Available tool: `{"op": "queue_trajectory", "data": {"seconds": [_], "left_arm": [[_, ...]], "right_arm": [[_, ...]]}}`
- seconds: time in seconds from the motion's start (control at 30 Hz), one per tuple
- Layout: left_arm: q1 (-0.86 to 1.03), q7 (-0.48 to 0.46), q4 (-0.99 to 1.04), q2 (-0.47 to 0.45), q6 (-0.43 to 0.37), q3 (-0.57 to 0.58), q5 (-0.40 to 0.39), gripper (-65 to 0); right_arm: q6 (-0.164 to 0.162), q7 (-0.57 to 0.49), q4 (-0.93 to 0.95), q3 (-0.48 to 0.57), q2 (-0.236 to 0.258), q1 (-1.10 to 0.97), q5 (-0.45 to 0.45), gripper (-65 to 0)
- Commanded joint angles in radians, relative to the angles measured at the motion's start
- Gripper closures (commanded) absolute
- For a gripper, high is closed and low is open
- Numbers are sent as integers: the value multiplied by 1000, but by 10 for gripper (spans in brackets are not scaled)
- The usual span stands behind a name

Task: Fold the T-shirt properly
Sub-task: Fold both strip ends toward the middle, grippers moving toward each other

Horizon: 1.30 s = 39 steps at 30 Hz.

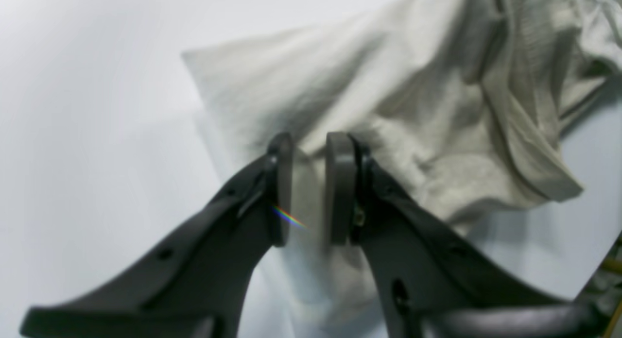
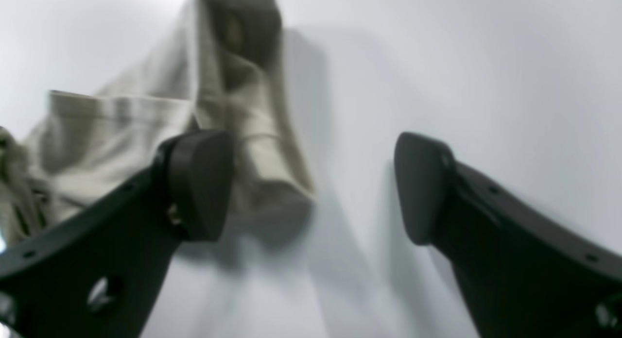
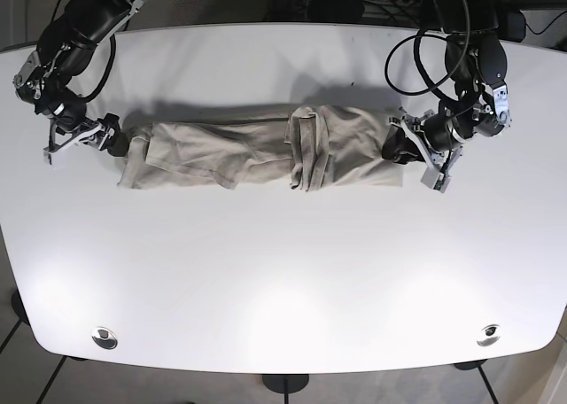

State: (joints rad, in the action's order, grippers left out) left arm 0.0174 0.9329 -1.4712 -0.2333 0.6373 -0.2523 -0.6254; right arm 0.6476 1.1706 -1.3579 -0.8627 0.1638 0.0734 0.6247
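Left arm (image 3: 474,63) enters from the far edge on the base view's right, bent at the wrist, cables looping beside it. Left gripper (image 1: 311,187) has its jaws nearly together, a narrow gap between the pads. Right arm (image 3: 75,32) reaches in from the far left corner. Right gripper (image 2: 311,187) has its jaws spread wide apart.

Bright overhead light glares off the white worktop (image 3: 283,280) toward 6 o'clock; both wrist views are soft, motion-blurred, with curved edge distortion.
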Motion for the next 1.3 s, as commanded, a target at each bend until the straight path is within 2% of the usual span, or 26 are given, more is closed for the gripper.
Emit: {"op": "queue_trajectory", "data": {"seconds": [0.03, 0.13, 0.27, 0.33, 0.4, 0.43, 0.5, 0.63, 0.77, 0.93, 1.07, 1.13, 1.2, 1.27, 1.3], "left_arm": [[-3, -27, 8, -8, 9, 1, -17, -103], [3, -28, 19, -8, 9, 1, -17, -103], [3, -28, 19, -8, 9, 1, -17, -103], [3, -28, 19, -8, 9, 1, -17, -103], [5, -28, 19, -8, 9, 1, -17, -103], [5, -28, 20, -8, 8, 1, -15, -103], [5, -28, 20, -8, 8, 1, -15, -103], [5, -28, 20, -4, 3, 3, -15, -103], [-1, -28, 43, -2, 0, 14, -15, -106], [-21, -74, 136, 1, 0, 81, -17, -107], [-27, -88, 194, 45, 0, 94, -17, -107], [-50, -88, 223, 70, 0, 95, -17, -107], [-61, -90, 271, 90, 0, 97, -17, -107], [-76, -90, 281, 113, -1, 100, -15, -107], [-89, -90, 281, 119, -21, 101, -15, -107]], "right_arm": [[7, -17, -13, 9, -10, 16, 22, -496], [7, -17, -13, 76, -40, 16, 22, -496], [-1, -44, -13, 84, -71, 16, 13, -495], [-2, -45, -12, 84, -71, 16, 11, -479], [-2, -47, -12, 84, -68, 16, 11, -323], [-2, -47, -12, 84, -66, 30, 10, -182], [-4, -47, -12, 86, -65, 33, 1, -30], [-4, -41, -36, 86, -63, 45, -18, -21], [-4, -5, -211, 93, -86, 24, -19, -21], [-4, 30, -544, 248, -132, -65, -16, -21], [-4, 32, -668, 392, -191, -128, -10, -21], [-4, 32, -668, 432, -200, -143, 54, -21], [-8, 32, -668, 506, -201, -154, 156, -21], [-56, 30, -668, 550, -212, -152, 220, -21], [-71, 30, -667, 563, -240, -151, 231, -21]]}}
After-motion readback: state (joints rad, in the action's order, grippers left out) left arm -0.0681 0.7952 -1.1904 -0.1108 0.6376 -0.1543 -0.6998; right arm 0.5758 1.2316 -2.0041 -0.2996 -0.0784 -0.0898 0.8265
